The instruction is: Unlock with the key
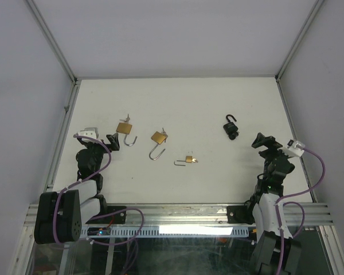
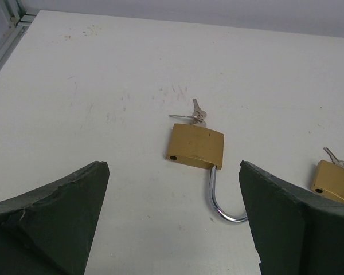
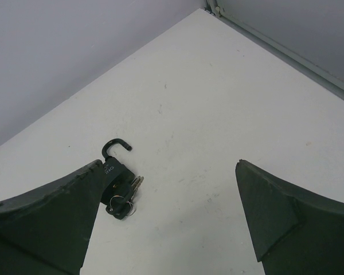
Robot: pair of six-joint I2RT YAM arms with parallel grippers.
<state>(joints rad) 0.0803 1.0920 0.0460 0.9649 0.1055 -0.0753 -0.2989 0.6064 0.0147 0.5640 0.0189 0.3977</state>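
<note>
Four padlocks lie on the white table (image 1: pixel 218 103) in front of two robot arms. The left fingers (image 2: pixel 63 217) are spread wide and hold nothing, framing a brass padlock (image 2: pixel 195 146) whose shackle (image 2: pixel 221 200) has swung open. Its keys (image 2: pixel 194 114) sit at the far end of the body. A second brass padlock (image 1: pixel 159 137), also open, lies just to the right, with a small brass padlock (image 1: pixel 190 160) nearer the arms. The right fingers (image 3: pixel 286 223) are likewise wide apart and empty. A black padlock (image 3: pixel 117 175) lies beside them, its hook raised and its keys (image 3: pixel 126 197) at its base.
</note>
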